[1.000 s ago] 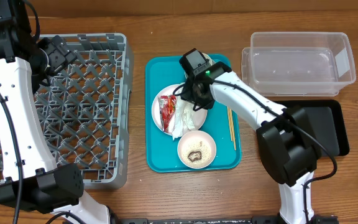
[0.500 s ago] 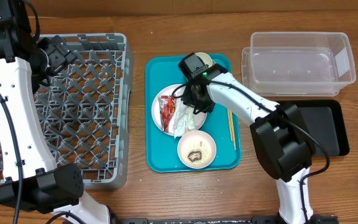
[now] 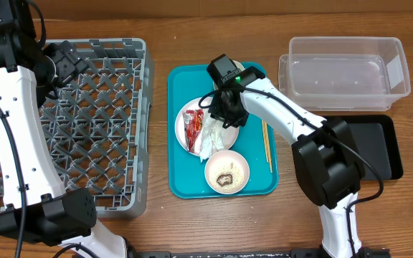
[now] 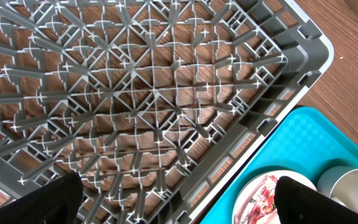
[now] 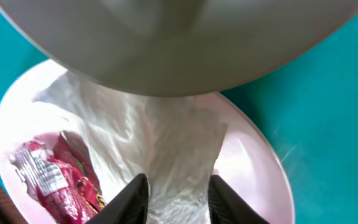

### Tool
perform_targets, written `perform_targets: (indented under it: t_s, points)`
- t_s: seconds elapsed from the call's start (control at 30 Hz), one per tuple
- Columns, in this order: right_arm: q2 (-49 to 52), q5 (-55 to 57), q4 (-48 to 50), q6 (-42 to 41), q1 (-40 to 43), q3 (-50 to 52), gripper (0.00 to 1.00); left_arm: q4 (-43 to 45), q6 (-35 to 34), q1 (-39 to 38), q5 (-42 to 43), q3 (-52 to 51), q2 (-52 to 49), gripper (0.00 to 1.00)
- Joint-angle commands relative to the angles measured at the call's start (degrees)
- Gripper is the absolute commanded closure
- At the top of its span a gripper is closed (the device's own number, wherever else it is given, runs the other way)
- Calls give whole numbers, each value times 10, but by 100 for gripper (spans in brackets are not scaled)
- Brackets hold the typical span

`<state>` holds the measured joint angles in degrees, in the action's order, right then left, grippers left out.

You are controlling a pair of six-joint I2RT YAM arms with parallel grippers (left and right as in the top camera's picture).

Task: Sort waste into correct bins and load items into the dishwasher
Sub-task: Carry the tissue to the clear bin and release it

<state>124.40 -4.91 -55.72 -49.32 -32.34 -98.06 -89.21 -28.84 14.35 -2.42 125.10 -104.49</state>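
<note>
- Grey dish rack [image 3: 92, 129] fills the worktop's 9 o'clock side in the overhead view, with the left claw [image 3: 67, 63] over its 11 o'clock corner. The right claw [image 3: 224, 118] is down at the large plate [image 3: 183, 132] on the teal tray [image 3: 185, 183].
- Left wrist: the left claw is spread wide above the rack lattice.
- Right wrist: the right claw is closing on the crumpled white paper napkin [image 5: 160, 143] on the plate. The red snack wrapper [image 5: 55, 180] lies at the napkin's 8 o'clock.

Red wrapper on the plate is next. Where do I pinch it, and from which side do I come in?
Pinch the red wrapper across its narrow width, mid-length, coming straight down. It lies crumpled and lengthwise on the left part of the plate, so a side approach would likely meet the rim. The napkin lies against its right edge; keep clear of it.
</note>
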Motion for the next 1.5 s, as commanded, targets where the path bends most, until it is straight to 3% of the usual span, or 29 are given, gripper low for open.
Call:
perform_targets:
  t_s: [0.0,0.23,0.27,0.3,0.33,0.5,0.8,0.9,0.97,1.17,1.2,1.27,1.33,1.37,1.4,1.47]
  points:
    - [-3,-3,-6,5,0,-13,74,-1,-10,-1,-5,2,-1,0]
    - [-1,27,-1,5,-2,10,76,-1,-10,-1,-5,2,-1,0]
    - [-1,27,0,5,-2,12,81,-1,-10,-1,-6,2,-1,0]
    - [-1,27,-1,5,-2,12,95,-1,-10,-1,-5,2,-1,0]
    - [-2,27,-2,5,-2,12,96,-1,-10,-1,-5,2,-1,0]
    - [-14,23,-39,16,2,-23,96,-1,-10,-1,-5,2,-1,0]
    - [-43,42,-172,94,27,-193,96,-1,-10,-1,-5,2,-1,0]
    - [-43,69,-206,111,68,-245,96,-1,-10,-1,-6,2,-1,0]
    - [-43,62,-221,110,142,-299,96,-1,-10,-1,-5,2,-1,0]
    - [-42,32,-168,110,307,-319,96,-1,-10,-1,-5,2,-1,0]
    - [-41,24,-155,110,329,-312,95,-1,-10,-1,-5,2,-1,0]
    - [-39,0,-129,118,356,-300,73,-1,-10,-1,-5,2,-1,0]
    - [-36,-24,-97,141,371,-287,60,-1,-10,-1,-5,2,-1,0]
    - [-35,-28,-83,143,376,-280,40,-1,-10,-1,-5,2,-1,0]
    - [-35,-28,-78,143,376,-277,28,-1,-10,-1,-5,2,-1,0]
    - [-35,-30,-76,154,375,-276,17,-1,-10,-1,-5,2,-1,0]
